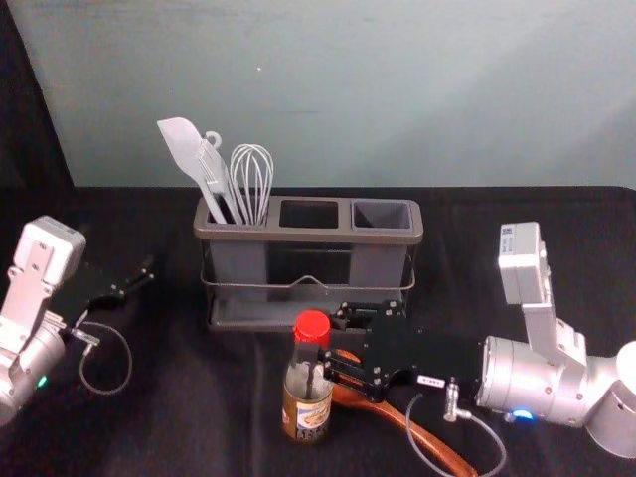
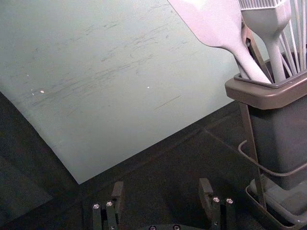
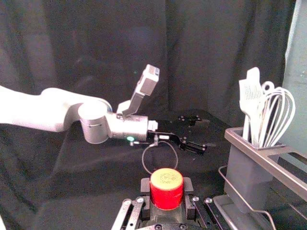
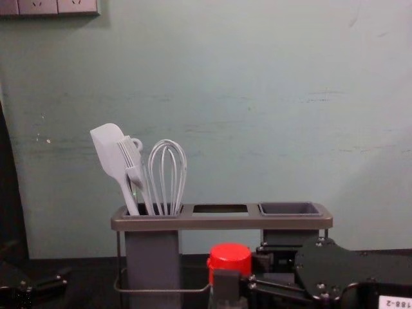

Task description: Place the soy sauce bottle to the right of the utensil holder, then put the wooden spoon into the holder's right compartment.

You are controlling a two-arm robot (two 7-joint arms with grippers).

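In the head view, the right gripper (image 1: 324, 345) is in front of the utensil holder (image 1: 333, 236), holding the soy sauce bottle (image 1: 304, 402) up near its red cap (image 1: 311, 326). The bottle stands upright, in front of the holder's middle part. The wooden spoon (image 1: 434, 445) lies on the black cloth (image 1: 214, 427), just beside the bottle, and some of it is under the right gripper. Its long end points to the right and toward the robot. The left gripper (image 1: 137, 279) is over on the left, well apart from the bottle, and it is wide apart. A spatula (image 1: 183, 146), a brush (image 1: 215, 167) and a whisk (image 1: 251, 179) stand in the holder's left compartment. In the left wrist view, the left gripper (image 2: 161, 188) has its two fingers spread, with a big gap between them, and the holder is near. In the right wrist view, the red cap sits between the two fingers of the right gripper (image 3: 166, 187), one on each side. In the chest view, the red cap is up in front of the holder, with the right gripper reaching in from the right to hold the bottle. Some wall sockets (image 4: 38, 6) are high on the left.
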